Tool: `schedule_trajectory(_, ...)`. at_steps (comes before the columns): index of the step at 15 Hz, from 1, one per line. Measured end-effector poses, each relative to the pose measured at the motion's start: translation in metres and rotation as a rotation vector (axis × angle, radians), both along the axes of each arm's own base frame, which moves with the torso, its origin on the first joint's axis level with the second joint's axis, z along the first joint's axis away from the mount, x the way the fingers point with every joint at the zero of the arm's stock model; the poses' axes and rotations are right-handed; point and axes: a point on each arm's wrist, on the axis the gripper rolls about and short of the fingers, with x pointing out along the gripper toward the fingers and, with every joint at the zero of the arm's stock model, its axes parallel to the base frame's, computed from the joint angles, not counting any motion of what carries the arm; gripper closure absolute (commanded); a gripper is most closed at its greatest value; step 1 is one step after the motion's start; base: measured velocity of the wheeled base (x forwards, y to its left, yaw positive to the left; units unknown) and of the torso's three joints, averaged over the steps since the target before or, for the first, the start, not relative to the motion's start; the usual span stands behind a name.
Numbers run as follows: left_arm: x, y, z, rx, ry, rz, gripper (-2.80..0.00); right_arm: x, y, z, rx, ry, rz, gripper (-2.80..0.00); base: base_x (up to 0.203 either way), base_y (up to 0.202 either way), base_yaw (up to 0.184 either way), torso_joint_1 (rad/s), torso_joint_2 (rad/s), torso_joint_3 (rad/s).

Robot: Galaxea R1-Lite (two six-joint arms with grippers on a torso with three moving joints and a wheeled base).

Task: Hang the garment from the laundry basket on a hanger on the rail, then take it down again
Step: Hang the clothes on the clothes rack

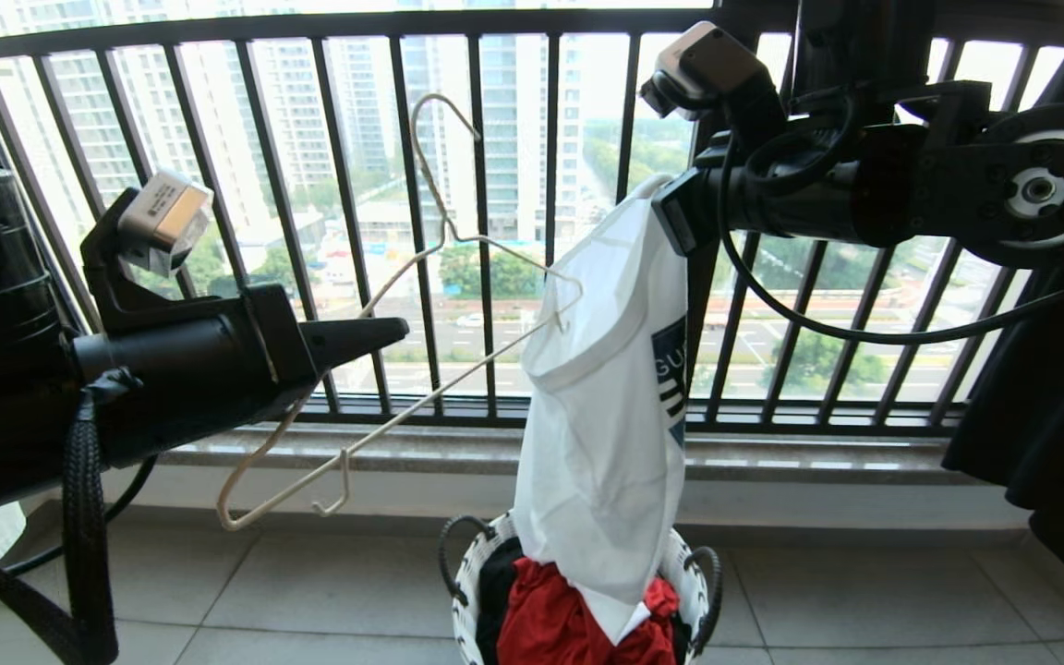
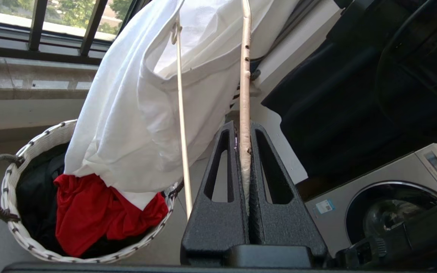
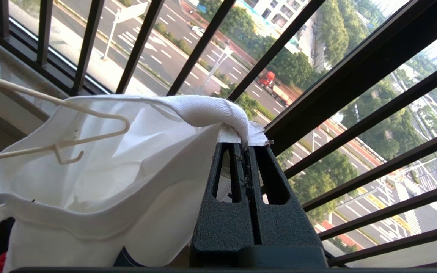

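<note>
White garment (image 1: 601,388) hangs from clenched right gripper (image 1: 675,217) at collar. Left gripper (image 1: 384,334) grasps hanger (image 1: 458,277); push hanger end deeper into neck opening, keep collar taut.

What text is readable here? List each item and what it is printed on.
"GU": partial white lettering on the dark blue emblem of the T-shirt; the rest is cut off by the fold.
"SAMS": cropped brand on the washing machine panel.
Sticker on the washing machine: too small to read.

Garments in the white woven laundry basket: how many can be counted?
3, possibly more underneath: the white T-shirt with its hem inside, a red garment at the front, and a black garment on the robot's left inside the basket.
</note>
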Motion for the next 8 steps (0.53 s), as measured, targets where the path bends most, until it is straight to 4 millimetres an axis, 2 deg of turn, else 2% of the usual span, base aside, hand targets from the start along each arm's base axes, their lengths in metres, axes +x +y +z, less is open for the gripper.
schedule_trajectory(4, -0.013, -0.001, 0.001, 0.014, 0.026, -0.153, 0.00, 0.002, 0.000, -0.001, -0.003, 0.002, -0.001, 0.00, 0.000, 0.000, 0.000, 0.000, 0.00, 0.000)
schedule_trajectory(8, -0.019, -0.003, 0.001, 0.010, 0.024, -0.186, 0.00, 0.002, 0.001, -0.003, -0.004, 0.007, 0.006, 0.00, 0.000, 0.000, 0.000, 0.000, 0.00, 0.000)
